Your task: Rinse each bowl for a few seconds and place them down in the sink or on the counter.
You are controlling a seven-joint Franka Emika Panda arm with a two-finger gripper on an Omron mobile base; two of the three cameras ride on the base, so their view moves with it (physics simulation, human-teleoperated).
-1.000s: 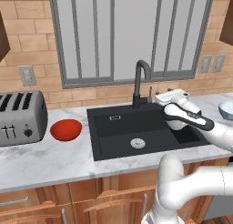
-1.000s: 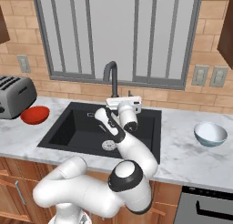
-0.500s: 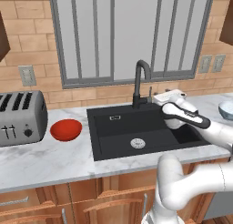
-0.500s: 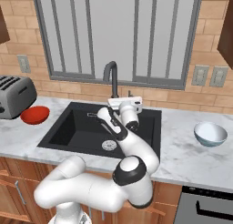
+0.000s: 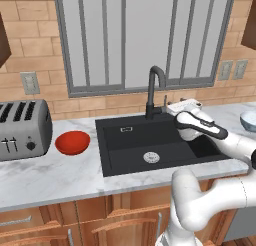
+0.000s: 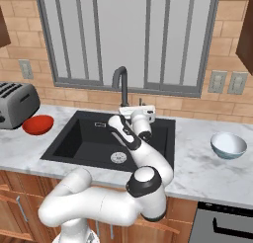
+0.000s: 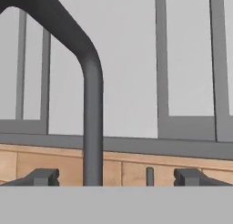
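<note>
The wide-open gripper (image 7: 116, 177) is facing the tall dark arched faucet (image 5: 155, 90) above the matte black sink (image 5: 125, 155), probably to turn on the water. It should approach squarely; the glossy red bowl (image 5: 72, 142) and the pale blue-white bowl (image 6: 228, 144), 2 in all, are sitting on the white marble counter (image 5: 45, 177).

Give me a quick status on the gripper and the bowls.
Gripper open, empty, at the faucet base. Red bowl on counter left of sink; pale bowl on counter right. Nothing in the way.
</note>
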